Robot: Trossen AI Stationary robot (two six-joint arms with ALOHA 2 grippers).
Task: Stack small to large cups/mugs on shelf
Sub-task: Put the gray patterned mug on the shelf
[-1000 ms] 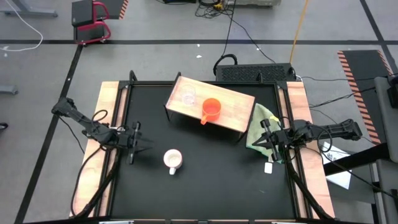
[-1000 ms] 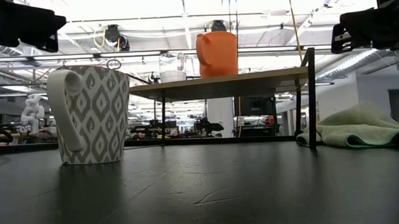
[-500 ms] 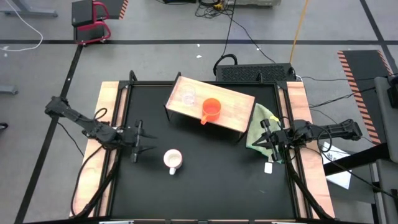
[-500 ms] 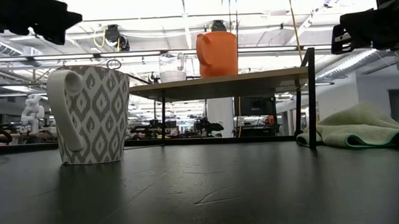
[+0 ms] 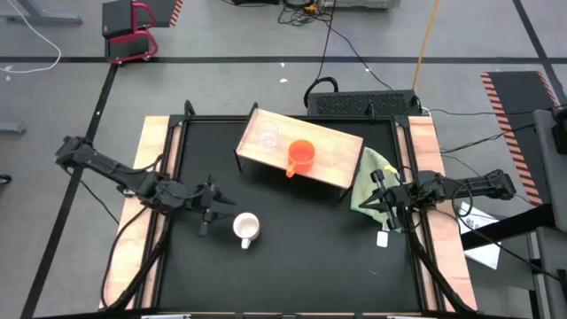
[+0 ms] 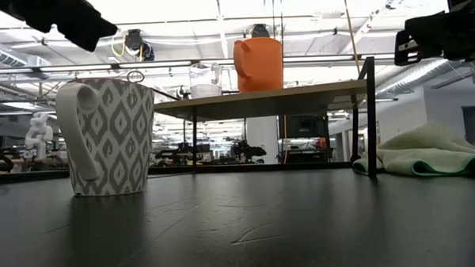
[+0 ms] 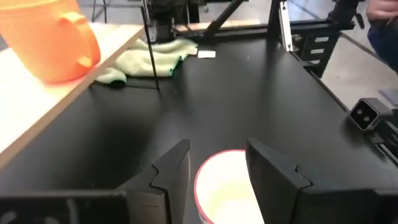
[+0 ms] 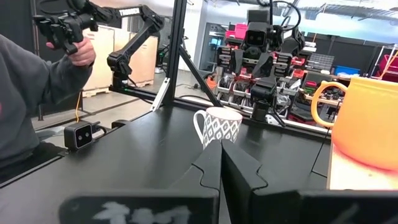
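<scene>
Carrying everything: the black rectangular counter (image 5: pixel 292 257), edged with pale wooden strips. Standing toward its far side: the light wooden rectangular shelf on thin black metal legs (image 5: pixel 341 151), with a crumpled pale green cloth (image 5: pixel 370 173) lying on the counter just beside its right end.

Sitting upright on the counter, well in front of the shelf and toward the left: the large white mug with the grey diamond pattern (image 5: pixel 245 228), mouth up, not yet raised. Resting upright on the shelf near its front edge: the mid-sized orange-red handled mug (image 5: pixel 301 156). Standing on the shelf just beside it, toward the left end: the small clear transparent handled cup (image 5: pixel 268 136).

Hovering just left of the white mug: the left tool (image 5: pixel 209 211), released, fingers spread wide, with the mug's rim showing between them in the left wrist view and nothing gripped. Waiting at the right edge by the cloth: the right tool (image 5: pixel 379 202), clenched on nothing.

Judging from this: working on the last and largest mug, at the reach-and-grasp stage. Calling next, probably, for settling the spread fingers around the mug's wall, clamping firmly, lifting clear of the shelf edge, and placing beside the orange-red mug to finish the small-to-large row, while avoiding knocking the mug over.
</scene>
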